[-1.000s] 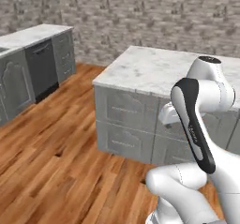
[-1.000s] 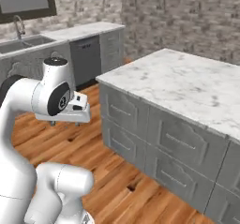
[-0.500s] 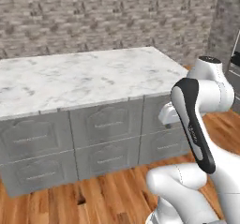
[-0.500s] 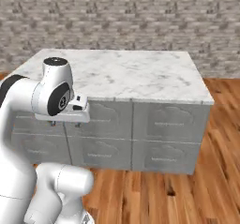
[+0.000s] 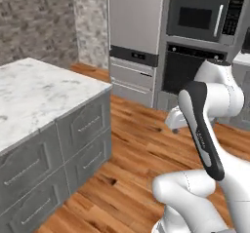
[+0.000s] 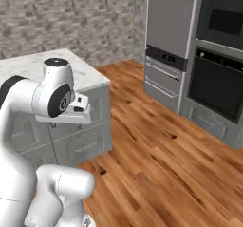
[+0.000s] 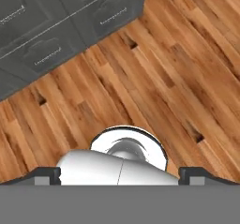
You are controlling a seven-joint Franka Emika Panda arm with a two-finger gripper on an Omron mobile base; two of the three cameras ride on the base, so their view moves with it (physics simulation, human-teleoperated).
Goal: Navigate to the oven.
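Note:
The oven (image 5: 181, 72) is built into a tall grey wall unit across the wood floor, its black glass door under a dark control strip. My arm covers its right part in the left base view. In the right base view the oven (image 6: 217, 86) stands at the far right, most of the door visible. My gripper (image 7: 120, 175) hangs folded close to my body, pointing down at the floor. Its two dark fingertips (image 7: 47, 174) sit far apart, open, with nothing between them. The hand (image 5: 175, 122) shows in front of my elbow.
A microwave (image 5: 196, 18) sits above the oven. A tall steel fridge (image 5: 133, 37) stands left of it. The marble-topped island (image 5: 34, 88) with grey drawers (image 6: 85, 143) is close on my left. Wood floor (image 6: 161, 155) stretches open between island and oven wall.
The whole picture has swung: the base has turned, so the island slid to the left and the oven wall came into view. The arm's pose is unchanged.

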